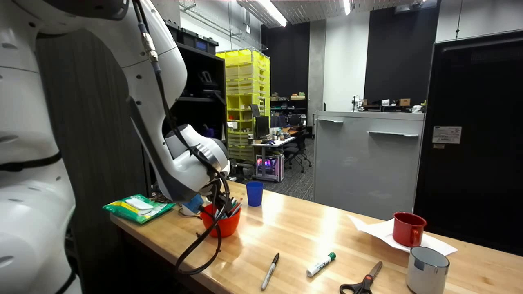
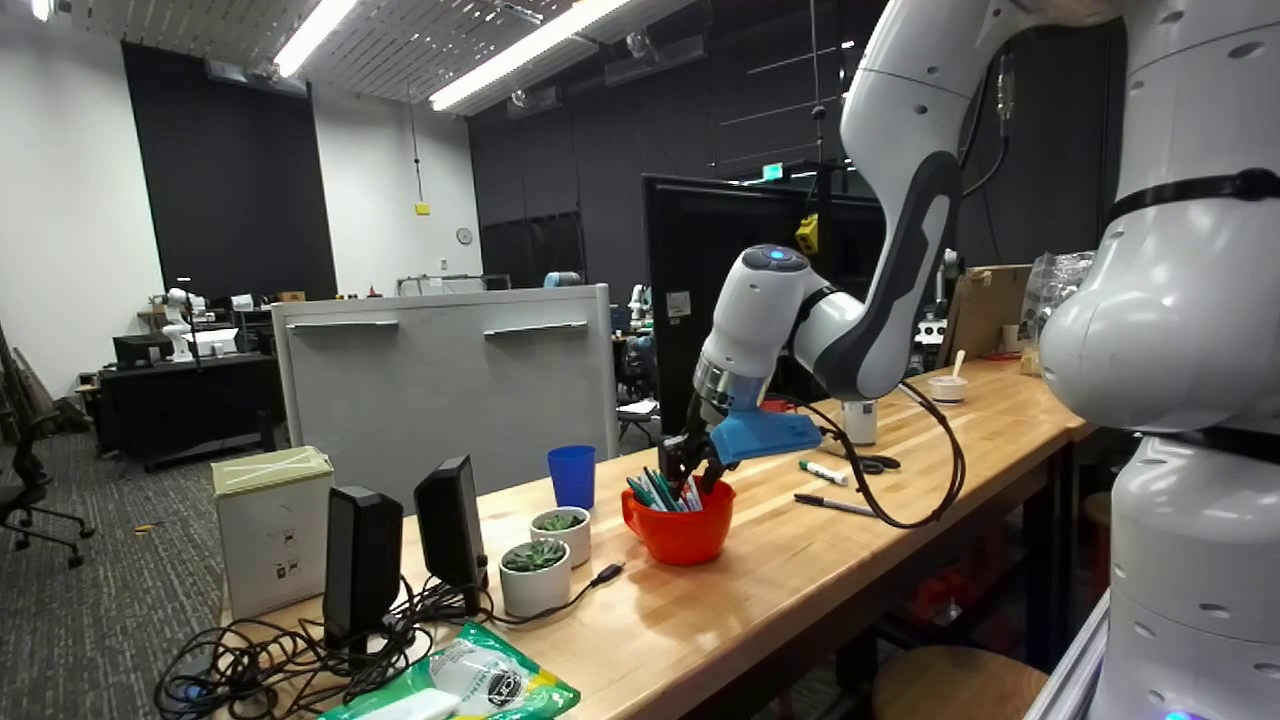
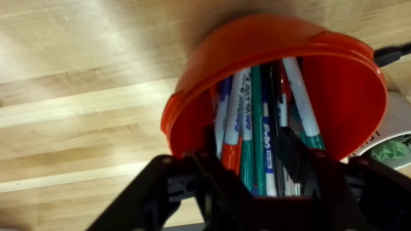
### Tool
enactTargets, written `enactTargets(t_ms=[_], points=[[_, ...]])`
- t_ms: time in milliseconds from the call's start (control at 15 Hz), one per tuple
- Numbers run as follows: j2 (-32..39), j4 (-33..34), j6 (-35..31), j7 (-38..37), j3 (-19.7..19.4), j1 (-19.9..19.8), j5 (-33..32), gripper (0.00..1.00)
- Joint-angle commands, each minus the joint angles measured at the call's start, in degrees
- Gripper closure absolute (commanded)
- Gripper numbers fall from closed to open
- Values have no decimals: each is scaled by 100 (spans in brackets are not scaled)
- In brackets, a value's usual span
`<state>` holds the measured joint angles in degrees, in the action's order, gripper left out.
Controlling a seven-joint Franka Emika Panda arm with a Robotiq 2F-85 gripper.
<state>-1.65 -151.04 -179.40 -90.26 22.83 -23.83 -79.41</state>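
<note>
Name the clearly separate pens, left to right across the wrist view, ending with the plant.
Purple-ended white marker, red-capped white marker, green-capped Vis-à-Vis marker, green pen, blue-labelled Expo marker, tilted green-capped marker, potted succulent.

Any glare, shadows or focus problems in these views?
Wrist view: the gripper looks dark and blurry, while some lettering on the markers is readable; in both exterior views, ceiling lights burn out white; in an exterior view, glare streaks the wooden tabletop; in an exterior view, the orange-red bowl casts a shadow.
</note>
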Motion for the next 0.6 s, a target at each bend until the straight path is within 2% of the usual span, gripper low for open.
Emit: enactTargets(t_ms=[0,200,533], points=[[217,77,-49,142,32,33,108,78],[342,102,-49,177,57,41,118,100],[381,157,-48,223,58,46,119,100]])
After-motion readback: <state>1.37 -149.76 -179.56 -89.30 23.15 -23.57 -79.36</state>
